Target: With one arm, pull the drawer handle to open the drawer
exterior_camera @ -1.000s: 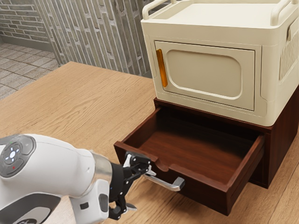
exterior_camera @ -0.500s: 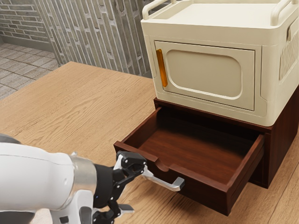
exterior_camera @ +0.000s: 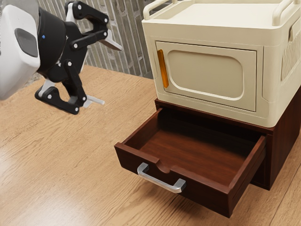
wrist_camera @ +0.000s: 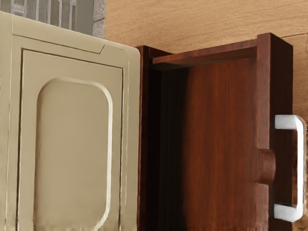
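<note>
The worktop [exterior_camera: 70, 155] is pale wood with a streaky grain, spreading around the cabinet. On the cabinet sits a cream box [exterior_camera: 211, 35], smooth, with rounded edges, rails on top and a recessed oblong panel in its door. The cabinet [exterior_camera: 281, 141] itself is dark red-brown wood, squared and low. The drawer [exterior_camera: 207, 195] stands open out of the cabinet's front, its open end of travel pointing away from the box; its long axis runs across, parallel to the cabinet's front. It is a shallow rectangular tray of the same dark wood, shadowed toward the back. The end effector [exterior_camera: 106, 74] is well apart from the cabinet, toward the exterior view's left and higher than the drawer, its two fingers spread wide. The handle [exterior_camera: 159, 182], a glossy silver bar with squared bends, lies lengthwise along the drawer's front, below a small rounded notch [exterior_camera: 163, 168] in the rim.
</note>
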